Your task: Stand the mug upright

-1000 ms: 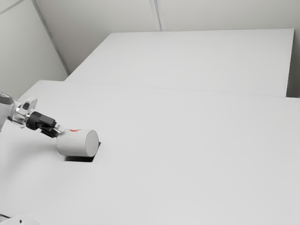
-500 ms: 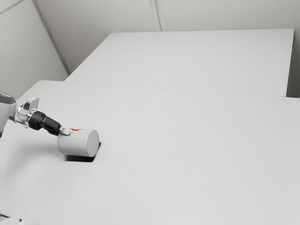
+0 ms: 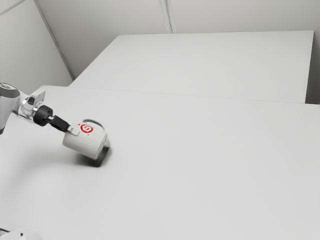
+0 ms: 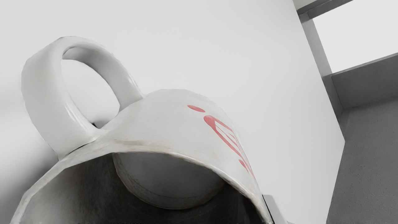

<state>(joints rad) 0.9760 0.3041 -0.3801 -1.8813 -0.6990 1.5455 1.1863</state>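
Note:
The white mug with a red mark is tilted, its base toward the exterior view's lower right and its mouth toward my hand. My gripper is shut on the mug's wall near the rim. In the wrist view the mug shows its dark inside, its handle standing out at one side. The gripper pinches the rim there, with one pale fingertip outside the wall; the other is mostly hidden in the mug's dark inside.
The mug is over the white table, with a dark shadow under its base. Behind lies another white surface, beside pale walls. A white rounded object is at the exterior view's bottom left.
The mug has gone from lying on its side to a tilt, its mouth end raised and its handle and red mark turned into sight. My hand has risen and turned with it.

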